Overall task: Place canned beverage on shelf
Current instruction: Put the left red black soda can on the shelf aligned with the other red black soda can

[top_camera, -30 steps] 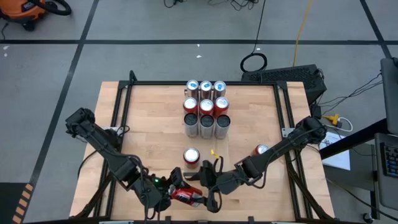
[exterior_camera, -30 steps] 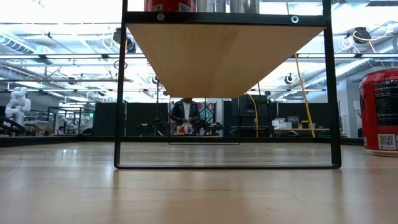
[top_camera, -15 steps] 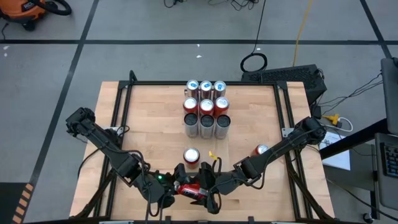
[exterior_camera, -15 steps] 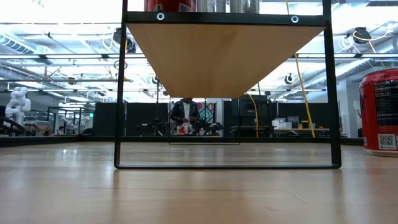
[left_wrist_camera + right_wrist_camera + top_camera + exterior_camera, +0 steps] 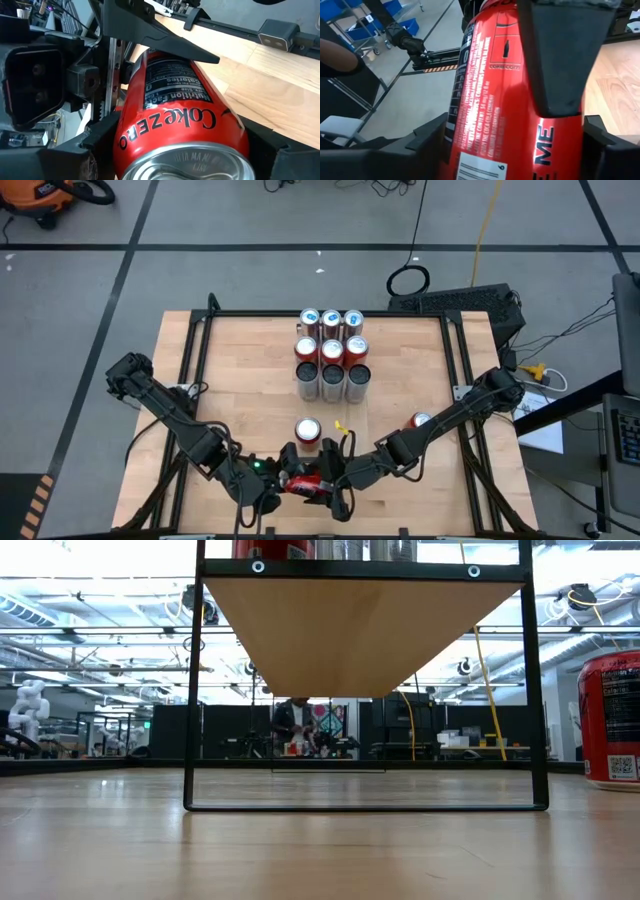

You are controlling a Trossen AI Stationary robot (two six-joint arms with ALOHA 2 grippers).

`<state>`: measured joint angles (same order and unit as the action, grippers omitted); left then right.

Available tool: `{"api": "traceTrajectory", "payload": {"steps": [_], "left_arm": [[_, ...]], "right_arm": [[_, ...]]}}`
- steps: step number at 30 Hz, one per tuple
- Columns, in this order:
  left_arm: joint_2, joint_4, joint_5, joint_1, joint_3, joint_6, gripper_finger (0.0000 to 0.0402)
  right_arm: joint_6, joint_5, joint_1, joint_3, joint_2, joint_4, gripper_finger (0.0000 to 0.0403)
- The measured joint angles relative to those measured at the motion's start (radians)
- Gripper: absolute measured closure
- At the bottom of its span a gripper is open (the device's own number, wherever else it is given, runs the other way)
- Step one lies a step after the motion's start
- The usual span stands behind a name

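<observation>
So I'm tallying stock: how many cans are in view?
12. Nine on the shelf in three rows; one can stands on its front left; one at the table's right; one held between both hands. Others may be hidden.

table point(image 5: 240, 390) | shelf point(image 5: 331, 352): ten cans | table: one upright can

Red can point(image 5: 175, 115) lying between left jaws is showing black "Coke ZERO" lettering along side; white panel above it is reading "Nutrition Facts" and "Calories", smaller print too fine to read. Same red can point(image 5: 515, 100) between right jaws is showing bottle logo with tiny caption, unreadable; columns of fine white print, not legible; large letters "ME" near lower end; white barcode patch with digit "6". Red can point(image 5: 610, 720) at bench edge is bearing QR-like square.
</observation>
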<state>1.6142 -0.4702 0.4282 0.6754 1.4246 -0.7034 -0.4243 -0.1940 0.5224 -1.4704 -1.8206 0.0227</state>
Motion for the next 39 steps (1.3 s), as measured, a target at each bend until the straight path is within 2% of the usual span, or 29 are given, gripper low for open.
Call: {"api": "traceTrajectory", "payload": {"steps": [7,12,19,21,31,34,39], "left_arm": [[0.0,0.024,0.0,0.001,-0.002,0.015,0.0111],[0.0,0.049,0.057,0.014,-0.002,0.025,0.0097],[-0.002,0.162,0.237,0.067,-0.002,0.044,0.0018],[-0.002,0.22,0.31,0.09,-0.002,0.031,0.0008],[-0.003,0.399,0.561,0.154,-0.002,0.017,0.0006],[-0.003,0.499,0.64,0.178,-0.002,0.014,0.0006],[-0.01,0.689,0.704,0.215,-0.001,0.018,0.0005]], "right_arm": [[0.014,0.013,0.0,0.0,0.002,0.005,0.0126],[0.026,0.021,0.004,0.0,0.011,0.011,0.0127],[0.081,0.014,0.021,0.0,0.05,0.01,0.0128],[0.102,0.015,0.028,0.0,0.066,0.011,0.0128],[0.258,0.006,0.041,-0.001,0.121,-0.007,0.0129],[0.303,0.009,0.041,-0.001,0.126,0.005,0.0129],[0.373,0.029,0.044,0.0,0.121,0.008,0.0129]]}}
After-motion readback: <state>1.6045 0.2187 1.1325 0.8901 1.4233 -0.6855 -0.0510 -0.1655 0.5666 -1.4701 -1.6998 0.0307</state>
